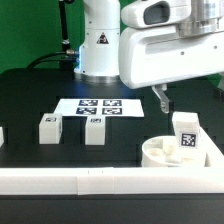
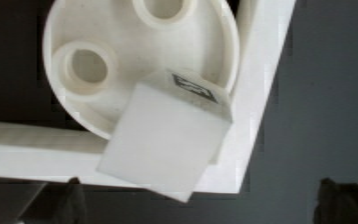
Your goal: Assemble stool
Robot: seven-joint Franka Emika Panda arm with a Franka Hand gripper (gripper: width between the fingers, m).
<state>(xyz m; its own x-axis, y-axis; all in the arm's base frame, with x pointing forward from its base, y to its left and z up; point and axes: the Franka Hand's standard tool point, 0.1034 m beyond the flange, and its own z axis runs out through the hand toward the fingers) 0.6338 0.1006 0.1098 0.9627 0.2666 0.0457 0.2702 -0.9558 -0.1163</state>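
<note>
Leg (image 1: pixel 186 135) on seat (image 1: pixel 158 154), tool (image 1: pixel 161 101) near (apart)

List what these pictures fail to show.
- Exterior view: the white bar hides the front of the seat.
- Exterior view: the seat rim hides the base of the standing leg.
- Exterior view's left edge cuts off a white block.
- Wrist view: the leg's tag is blurred.

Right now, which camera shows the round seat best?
The wrist view: the seat shows large at upper left, round recesses plain, a tagged leg across it. The exterior view shows it small, side-on, mostly its rim.
</note>
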